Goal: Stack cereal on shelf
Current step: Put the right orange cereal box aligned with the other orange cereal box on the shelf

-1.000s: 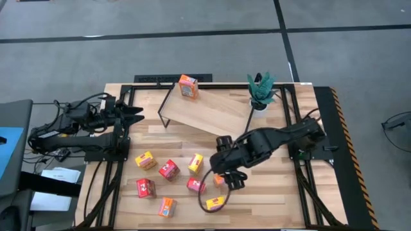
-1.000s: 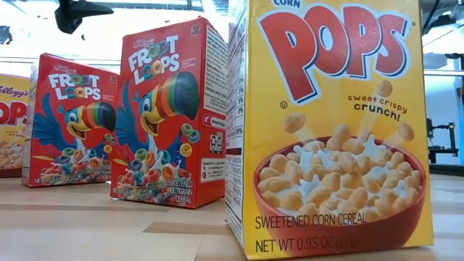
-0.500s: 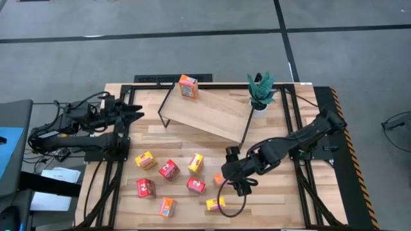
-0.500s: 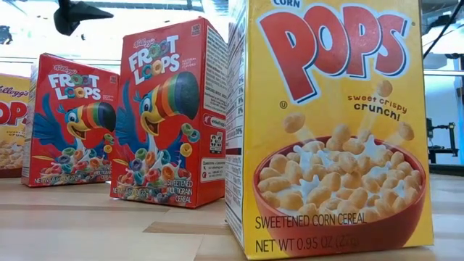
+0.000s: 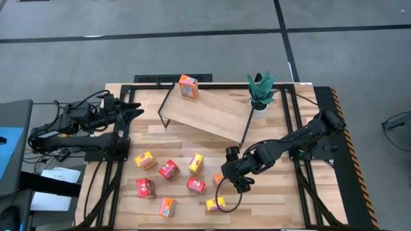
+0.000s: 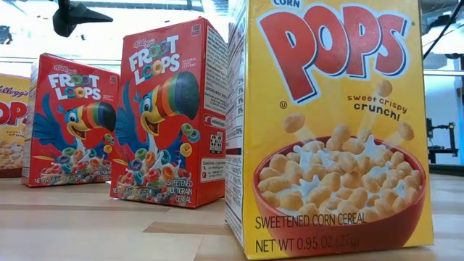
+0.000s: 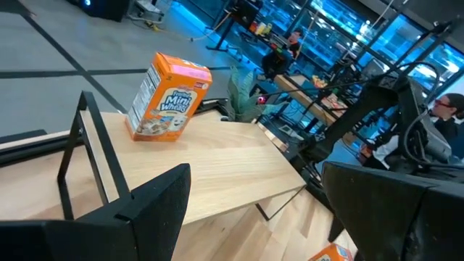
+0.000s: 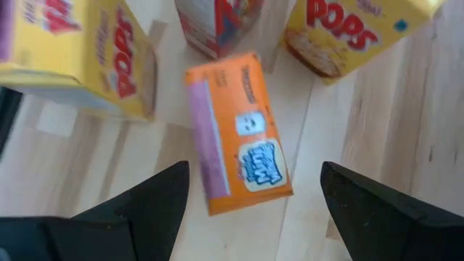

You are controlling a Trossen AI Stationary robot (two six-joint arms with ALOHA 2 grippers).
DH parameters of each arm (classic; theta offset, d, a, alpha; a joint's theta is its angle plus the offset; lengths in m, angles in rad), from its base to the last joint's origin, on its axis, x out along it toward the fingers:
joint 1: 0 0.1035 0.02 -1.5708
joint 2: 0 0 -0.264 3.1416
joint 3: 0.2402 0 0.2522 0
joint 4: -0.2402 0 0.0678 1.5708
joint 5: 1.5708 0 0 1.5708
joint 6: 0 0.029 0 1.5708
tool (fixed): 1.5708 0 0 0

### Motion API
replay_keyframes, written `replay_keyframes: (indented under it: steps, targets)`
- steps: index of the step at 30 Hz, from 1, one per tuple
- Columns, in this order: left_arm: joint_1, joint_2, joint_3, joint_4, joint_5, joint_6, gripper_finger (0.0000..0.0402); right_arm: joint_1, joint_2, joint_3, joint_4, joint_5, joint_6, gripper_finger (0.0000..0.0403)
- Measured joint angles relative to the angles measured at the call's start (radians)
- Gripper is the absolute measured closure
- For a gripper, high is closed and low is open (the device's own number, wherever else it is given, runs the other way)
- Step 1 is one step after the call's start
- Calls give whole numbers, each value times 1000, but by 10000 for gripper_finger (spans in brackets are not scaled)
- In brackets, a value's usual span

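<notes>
- In the low view, the nearest thing is a yellow corn cereal box point(image 6: 330, 127). It stands upright on the table point(image 6: 109, 225) and fills the right part of the picture.
- Just behind it, to its left, a red fruit-ring box point(image 6: 170, 116) stands upright. A second red box point(image 6: 69, 119) stands farther left, and a bit of another yellow box point(image 6: 11, 123) shows at the edge.
- From above, the loose boxes lie in a group on the table, in front of the shelf point(image 5: 205, 110): a yellow box point(image 5: 145, 160), a red box point(image 5: 169, 169), a yellow box point(image 5: 196, 162), a red box point(image 5: 196, 186), a red box point(image 5: 145, 187), two orange boxes point(image 5: 167, 206) and a yellow box point(image 5: 216, 204).
- The right gripper point(image 5: 232, 181) is low over the table, in front of the right end of the shelf. It is over a small orange box point(image 5: 219, 179). Its jaws are spread wide and hold nothing.
- In the right wrist view this orange box point(image 8: 238, 130) stands upright on the wood, between the two dark fingers point(image 8: 145, 206), and I see no touch. Two yellow boxes and a red one lie around it.
- The shelf is a light wood board on thin black legs, and it stands at an angle at the back of the table.
- One orange wheat cereal box point(image 5: 188, 86) stands upright on the back left corner of the shelf; the left wrist view shows it too point(image 7: 168, 97).
- A small green plant point(image 5: 260, 91) in a white pot stands at the right end of the shelf.
- The left gripper point(image 5: 136, 114) waits to the left of the shelf, pointed at it, jaws spread and empty.
- Beyond the table, the left wrist view shows a person point(image 7: 451, 109) at the far right.
</notes>
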Motion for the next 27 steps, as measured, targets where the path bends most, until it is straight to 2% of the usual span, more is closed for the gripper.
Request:
replay_keyframes:
  steps: [9,27]
  targets:
    - [0,0,0,0,-20,-29,101,-14,0,-58,99,-16,-24,68]
    - [0,0,0,2,-44,-33,101,-37,0,-58,97,-69,-51,118]
